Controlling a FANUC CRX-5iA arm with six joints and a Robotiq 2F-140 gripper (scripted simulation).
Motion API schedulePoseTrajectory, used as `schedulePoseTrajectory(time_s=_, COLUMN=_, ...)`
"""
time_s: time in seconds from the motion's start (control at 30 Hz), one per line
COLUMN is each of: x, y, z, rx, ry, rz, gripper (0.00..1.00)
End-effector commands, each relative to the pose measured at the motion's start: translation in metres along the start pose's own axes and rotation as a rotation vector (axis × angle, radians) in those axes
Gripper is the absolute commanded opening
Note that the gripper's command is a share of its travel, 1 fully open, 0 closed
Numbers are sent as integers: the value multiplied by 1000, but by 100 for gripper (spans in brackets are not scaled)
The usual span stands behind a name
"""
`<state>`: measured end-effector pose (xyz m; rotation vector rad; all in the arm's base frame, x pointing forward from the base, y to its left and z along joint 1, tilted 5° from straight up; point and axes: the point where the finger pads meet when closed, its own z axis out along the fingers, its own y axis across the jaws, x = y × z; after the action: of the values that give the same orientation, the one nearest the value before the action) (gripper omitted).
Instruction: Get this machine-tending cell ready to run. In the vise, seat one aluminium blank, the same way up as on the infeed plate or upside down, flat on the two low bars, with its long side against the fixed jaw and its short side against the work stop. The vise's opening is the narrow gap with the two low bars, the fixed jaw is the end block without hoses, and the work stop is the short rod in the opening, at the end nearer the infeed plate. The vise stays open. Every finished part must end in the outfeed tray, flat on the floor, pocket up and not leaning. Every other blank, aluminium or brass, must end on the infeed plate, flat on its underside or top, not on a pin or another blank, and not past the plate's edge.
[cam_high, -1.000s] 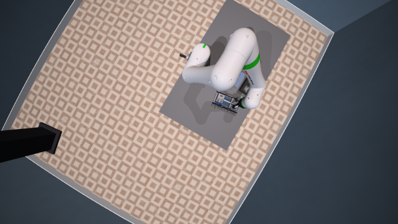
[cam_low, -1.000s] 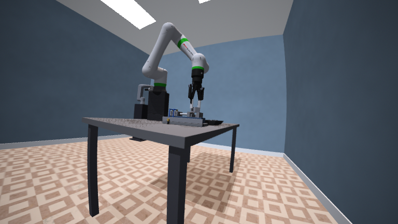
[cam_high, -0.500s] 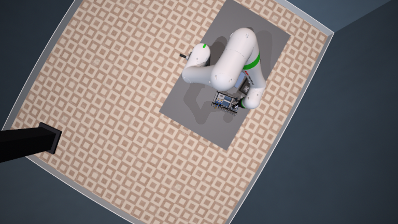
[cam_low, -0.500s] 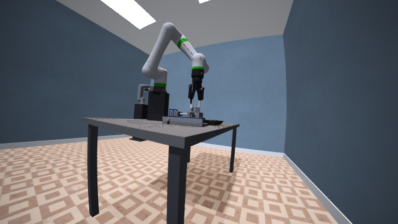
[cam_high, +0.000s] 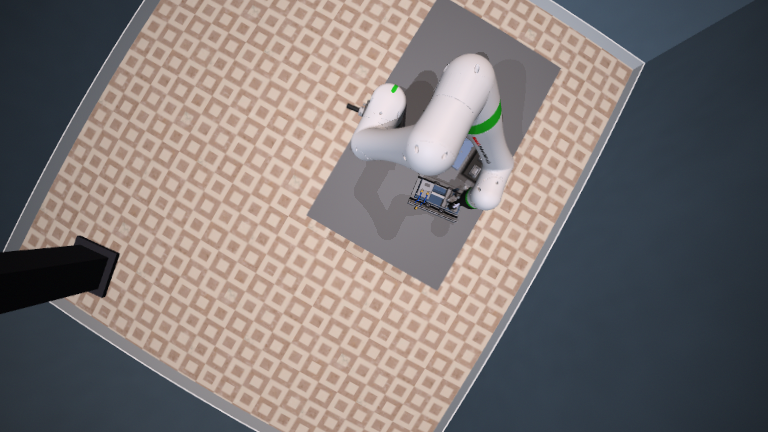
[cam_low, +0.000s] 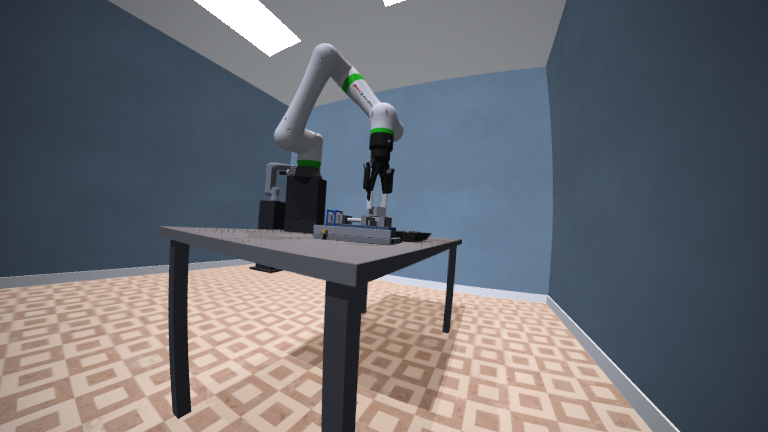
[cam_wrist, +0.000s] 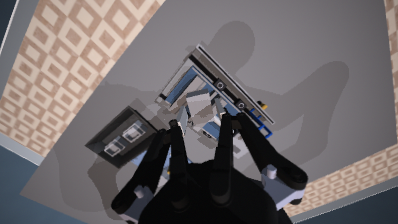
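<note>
The vise (cam_wrist: 220, 100) lies on the grey table as a long rail with blue parts; it also shows in the top view (cam_high: 435, 197) and the side view (cam_low: 357, 231). A light grey block (cam_wrist: 200, 107) sits in the vise's middle; I cannot tell whether it is a blank or a jaw. My gripper (cam_wrist: 200, 108) hangs straight down over that block, with its fingers partly open on either side and nothing gripped between them. In the side view the gripper (cam_low: 377, 204) reaches down to the top of the vise. The dark outfeed tray (cam_wrist: 122, 137) holds two grey finished parts.
The tray stands close beside the vise, also seen in the side view (cam_low: 410, 234). The robot's dark base (cam_low: 303, 204) stands at the table's back. The arm hides most of the cell in the top view. The infeed plate is not clearly visible.
</note>
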<state>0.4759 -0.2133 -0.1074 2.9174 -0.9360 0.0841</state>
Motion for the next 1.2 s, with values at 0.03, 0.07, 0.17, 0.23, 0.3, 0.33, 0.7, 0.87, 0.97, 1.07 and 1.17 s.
schedulePoseTrajectory(time_s=0.03, x=0, y=0, z=0, rx=0, ry=0, rz=0, gripper=40)
schedulePoseTrajectory(time_s=0.07, x=0, y=0, z=0, rx=0, ry=0, rz=0, gripper=40)
schedulePoseTrajectory(time_s=0.17, x=0, y=0, z=0, rx=0, ry=0, rz=0, gripper=40)
schedulePoseTrajectory(time_s=0.23, x=0, y=0, z=0, rx=0, ry=0, rz=0, gripper=0)
schedulePoseTrajectory(time_s=0.3, x=0, y=0, z=0, rx=0, ry=0, rz=0, gripper=0)
schedulePoseTrajectory(time_s=0.33, x=0, y=0, z=0, rx=0, ry=0, rz=0, gripper=0)
schedulePoseTrajectory(time_s=0.7, x=0, y=0, z=0, rx=0, ry=0, rz=0, gripper=0)
schedulePoseTrajectory(time_s=0.87, x=0, y=0, z=0, rx=0, ry=0, rz=0, gripper=0)
schedulePoseTrajectory(time_s=0.97, x=0, y=0, z=0, rx=0, ry=0, rz=0, gripper=0)
schedulePoseTrajectory(time_s=1.07, x=0, y=0, z=0, rx=0, ry=0, rz=0, gripper=0)
schedulePoseTrajectory(time_s=1.17, x=0, y=0, z=0, rx=0, ry=0, rz=0, gripper=0)
